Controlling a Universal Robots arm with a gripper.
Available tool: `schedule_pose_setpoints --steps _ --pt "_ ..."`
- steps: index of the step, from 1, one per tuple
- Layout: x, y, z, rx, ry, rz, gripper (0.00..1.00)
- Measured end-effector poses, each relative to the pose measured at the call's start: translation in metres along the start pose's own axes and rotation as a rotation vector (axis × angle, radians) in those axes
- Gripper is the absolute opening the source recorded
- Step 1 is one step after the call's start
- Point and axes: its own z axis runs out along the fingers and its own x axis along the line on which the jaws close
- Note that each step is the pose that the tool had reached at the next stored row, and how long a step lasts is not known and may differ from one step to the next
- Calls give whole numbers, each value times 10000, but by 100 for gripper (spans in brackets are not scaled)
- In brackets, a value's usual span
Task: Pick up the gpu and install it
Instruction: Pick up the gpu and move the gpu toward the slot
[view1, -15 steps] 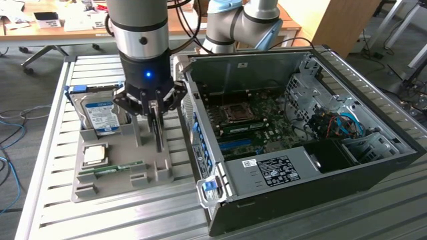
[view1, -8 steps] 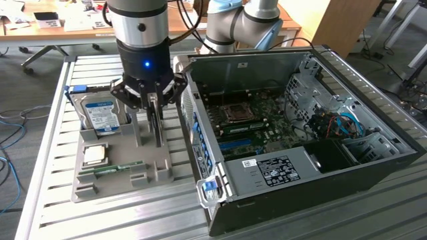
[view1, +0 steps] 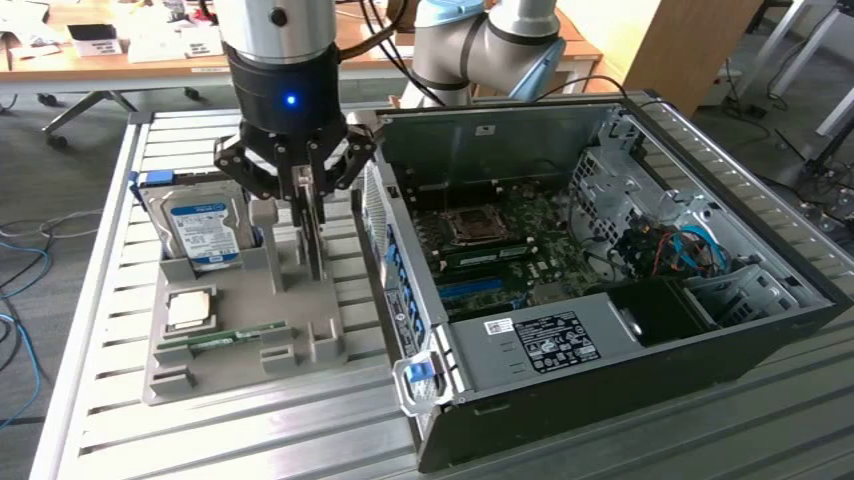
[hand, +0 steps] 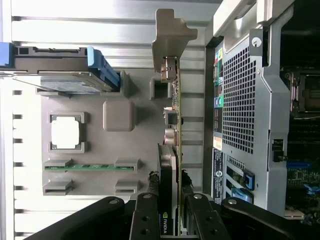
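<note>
**Exterior view.** The black multi-link gripper (view1: 304, 185) hangs from the silver and black arm above a grey moulded holder tray (view1: 234, 375). The tray lies on a slatted metal table (view1: 267, 440). The gripper's fingers are clamped on the gpu (view1: 312, 240), a thin dark expansion card that stands upright on edge. The card's lower end is at the level of the tray's posts; whether it is seated there or lifted clear cannot be determined.

A silver hard drive with a blue-white label (view1: 200, 225) stands upright in the tray, toward the exterior view's left of the card. A square silver processor (view1: 188, 308) lies flat in a tray recess, and a narrow green memory stick (view1: 224, 338) stands on its long edge in slotted holders.

An open black computer case (view1: 747, 330) lies just beside the tray, on the exterior view's right. Its green motherboard (view1: 521, 250) is exposed.

**Wrist view.** The gripper (hand: 172, 222) straddles the gpu (hand: 175, 145), which is seen edge-on. One black finger (hand: 145, 220) presses on the cooler side, and the opposite finger presses on the board side. The silver end bracket (hand: 172, 32) is at the end of the card away from the gripper.

The card sits between the tray (hand: 140, 150) and the perforated rear panel (hand: 240, 100) of the case. The hard drive (hand: 60, 80), processor (hand: 65, 132) and memory stick (hand: 82, 166) are in their tray positions, well apart from the fingers.
</note>
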Motion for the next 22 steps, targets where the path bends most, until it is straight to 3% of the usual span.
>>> schedule_pose_setpoints --steps 13,22 --pt "-1 2 -35 1 1 0 27" --pt "-6 8 -183 -1 -1 0 27"
